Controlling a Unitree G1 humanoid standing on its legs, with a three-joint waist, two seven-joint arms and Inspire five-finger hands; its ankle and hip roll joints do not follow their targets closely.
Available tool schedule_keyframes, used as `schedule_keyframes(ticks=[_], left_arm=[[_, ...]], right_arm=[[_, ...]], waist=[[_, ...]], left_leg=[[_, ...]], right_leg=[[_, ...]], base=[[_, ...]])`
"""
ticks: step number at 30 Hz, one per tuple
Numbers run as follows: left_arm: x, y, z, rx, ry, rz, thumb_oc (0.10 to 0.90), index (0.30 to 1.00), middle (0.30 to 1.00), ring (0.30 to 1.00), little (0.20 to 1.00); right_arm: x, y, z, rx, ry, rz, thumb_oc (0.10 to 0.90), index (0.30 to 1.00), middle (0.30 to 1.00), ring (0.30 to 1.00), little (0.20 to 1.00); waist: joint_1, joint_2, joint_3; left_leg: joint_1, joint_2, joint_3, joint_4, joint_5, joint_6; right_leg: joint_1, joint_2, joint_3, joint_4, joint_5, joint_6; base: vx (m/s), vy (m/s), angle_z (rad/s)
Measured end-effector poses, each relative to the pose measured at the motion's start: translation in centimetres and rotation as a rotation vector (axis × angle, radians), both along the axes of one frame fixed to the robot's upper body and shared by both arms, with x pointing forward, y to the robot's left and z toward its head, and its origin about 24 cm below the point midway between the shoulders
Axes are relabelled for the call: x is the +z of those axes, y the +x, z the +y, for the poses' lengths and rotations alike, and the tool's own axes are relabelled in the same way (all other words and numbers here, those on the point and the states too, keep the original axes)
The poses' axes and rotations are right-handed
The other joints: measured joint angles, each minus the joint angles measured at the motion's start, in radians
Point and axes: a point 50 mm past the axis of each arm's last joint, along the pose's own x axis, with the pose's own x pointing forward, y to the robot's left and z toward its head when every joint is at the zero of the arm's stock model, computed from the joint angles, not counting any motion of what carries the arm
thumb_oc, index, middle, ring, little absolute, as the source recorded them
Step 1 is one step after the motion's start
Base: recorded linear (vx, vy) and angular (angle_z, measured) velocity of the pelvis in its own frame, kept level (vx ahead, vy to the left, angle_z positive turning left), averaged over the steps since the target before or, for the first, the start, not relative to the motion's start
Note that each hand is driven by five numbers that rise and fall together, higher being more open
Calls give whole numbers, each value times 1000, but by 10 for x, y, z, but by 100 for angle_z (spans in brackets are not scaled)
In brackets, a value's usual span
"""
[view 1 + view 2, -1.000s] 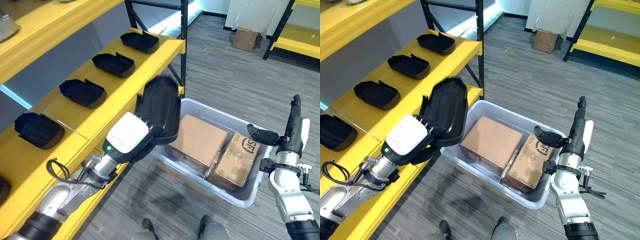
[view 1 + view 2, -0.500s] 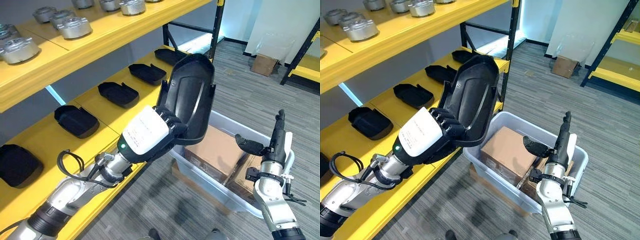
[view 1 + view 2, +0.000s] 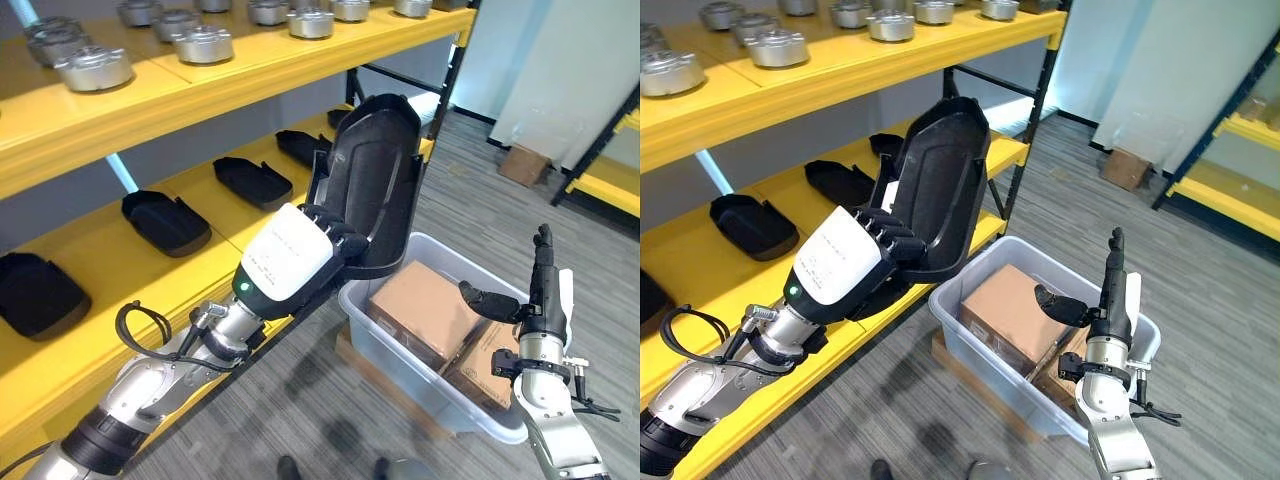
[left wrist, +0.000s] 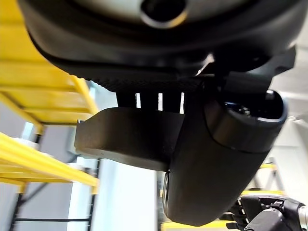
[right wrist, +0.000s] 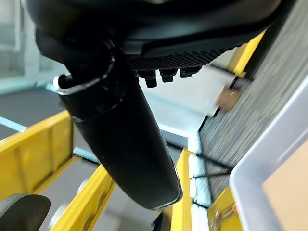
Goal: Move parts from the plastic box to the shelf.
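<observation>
You have the yellow metal shelf [image 3: 150, 270] on your left and the clear plastic box [image 3: 395, 340] below. Your left hand [image 3: 300, 262] curls its fingers round the black moulded tray part [image 3: 375, 180], lifted upright above the box's near corner. Your right hand [image 3: 535, 300] stands over the box, fingers straight.

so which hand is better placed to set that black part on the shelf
Left. The left hand already grips the black part and holds it up beside the yellow shelf, near the other black parts. The right hand is open and empty over the plastic box, away from the shelf.
</observation>
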Motion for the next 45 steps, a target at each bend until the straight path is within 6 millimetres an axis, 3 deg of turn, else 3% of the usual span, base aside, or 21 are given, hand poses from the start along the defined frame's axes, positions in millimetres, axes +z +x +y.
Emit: schedule_keyframes(ticks=[8,10,11,14,15,17,19,20,21,22,23,25,26,29,30,31,32,34,37,39,45], left_arm=[[-18,-9,-3,-5,-35,88,400,300,300,300,300],[-25,-14,-1,-15,-40,119,400,300,300,300,300],[-25,-16,-1,-28,-29,123,400,300,300,300,300],[-31,-22,6,-15,-12,152,400,300,300,300,300],[-34,-25,10,1,-15,165,400,300,300,300,300],[-40,-32,18,40,-12,190,400,300,300,300,300],[-37,-31,24,65,30,165,400,300,300,300,300],[-34,-30,28,75,56,151,400,300,300,300,300],[-30,-27,34,89,98,134,400,300,300,300,300],[-29,-26,36,96,116,130,400,300,300,300,300],[-29,-25,38,113,123,131,400,300,300,300,300],[-29,-24,38,123,118,134,400,300,300,300,300],[-30,-23,38,128,118,139,400,300,300,300,300],[-29,-18,37,125,112,130,400,300,300,300,300],[-29,-17,37,128,101,126,400,300,300,300,300],[-28,-17,38,132,94,116,400,300,300,300,300],[-29,-17,40,137,88,112,400,300,300,300,300],[-32,-20,42,132,83,118,400,300,300,300,300],[-36,-22,46,127,81,127,400,300,300,300,300],[-36,-24,47,129,70,120,400,300,300,300,300],[-36,-23,51,140,85,112,400,300,300,300,300]], right_arm=[[-1,1,6,30,5,0,900,1000,1000,1000,1000],[-3,-3,4,12,7,-1,900,1000,1000,1000,1000],[-3,-5,1,2,2,1,900,1000,1000,1000,1000],[-6,-8,2,5,21,15,900,1000,1000,1000,1000],[-5,-7,2,6,20,11,900,1000,1000,1000,1000],[-6,-7,2,-1,48,11,900,1000,1000,1000,1000],[-8,-6,1,-17,64,13,900,1000,1000,1000,1000],[-8,-4,2,-15,70,11,900,1000,1000,1000,1000],[-6,-1,4,-8,83,0,900,1000,1000,1000,1000],[-4,0,5,-3,83,-8,900,1000,1000,1000,1000],[1,3,4,0,76,-25,900,1000,1000,1000,1000],[4,4,1,-1,56,-34,900,1000,1000,1000,1000],[6,3,-3,-12,41,-33,900,1000,1000,1000,1000],[5,1,-6,-41,34,-33,900,1000,1000,1000,1000],[6,2,-5,-38,37,-39,900,1000,1000,1000,1000],[7,4,-4,-33,31,-44,900,1000,1000,1000,1000],[8,5,-7,-71,-16,-42,900,1000,1000,1000,1000],[8,4,-10,-96,-56,-28,900,1000,1000,1000,1000],[12,4,-8,-91,-107,-43,900,1000,1000,1000,1000],[15,5,-6,-78,-129,-57,900,1000,1000,1000,1000],[27,4,8,-10,-183,-107,900,1000,1000,1000,1000]], waist=[[47,84,-8],[31,96,-9],[17,120,-8],[47,96,-4],[50,95,-2],[72,107,-11],[89,67,-4],[102,29,1],[103,-10,11],[100,-14,12],[88,-3,8],[61,15,6],[46,30,7],[27,38,7],[27,60,9],[43,67,11],[42,60,9],[91,56,12],[98,36,11],[101,14,13],[121,19,13]], left_leg=[[-30,2,-89,5,37,-20],[-72,-25,-52,1,83,-2],[-91,-16,34,0,41,33],[-73,-20,163,18,-75,37],[-72,-19,157,80,-66,59],[-44,-20,102,113,-39,25],[-58,-45,79,109,29,33],[-64,-60,70,98,71,-15],[-88,-12,118,212,-30,22],[-89,48,144,273,-63,10],[-74,140,149,311,-77,-15],[-43,193,142,291,-26,-9],[-22,166,138,255,-7,-30],[4,89,160,196,-37,14],[6,81,145,168,-44,25],[-16,69,140,152,-45,24],[-30,38,123,130,-58,-1],[-18,25,131,126,-75,-20],[-17,-8,119,129,-93,-20],[-22,-33,124,128,-96,-9],[40,-79,162,46,-87,43]], right_leg=[[46,17,-78,-64,9,-18],[73,2,-161,-92,9,-19],[87,8,-212,-102,4,-29],[96,-51,-217,-86,-17,-35],[95,-61,-220,-59,-37,-30],[92,-78,-211,22,-78,-18],[66,-118,-192,65,-77,-23],[53,-146,-188,60,-76,-26],[78,-162,-206,13,-64,-24],[94,-152,-208,-6,-59,-19],[104,-148,-216,-5,-56,-14],[106,-159,-218,16,-55,-11],[94,-187,-217,58,-48,2],[66,-277,-230,192,-19,10],[37,-274,-224,190,-87,45],[40,-235,-231,50,-78,30],[88,-224,-221,-76,56,90],[98,-241,-231,-68,60,92],[103,-272,-232,-39,62,84],[98,-296,-232,-39,72,80],[54,-362,-300,44,193,93]], base=[[-5,-68,38],[-111,9,116],[-75,37,123],[-75,64,77],[-87,123,33],[-134,178,29],[-145,254,27],[-134,351,6],[-142,396,6],[-128,372,23],[-148,394,23],[-135,423,27],[-106,452,51],[-122,472,88],[-95,390,72],[-76,583,144],[-53,448,116],[-85,466,54],[-101,380,23],[-95,358,9],[-63,299,-10]])
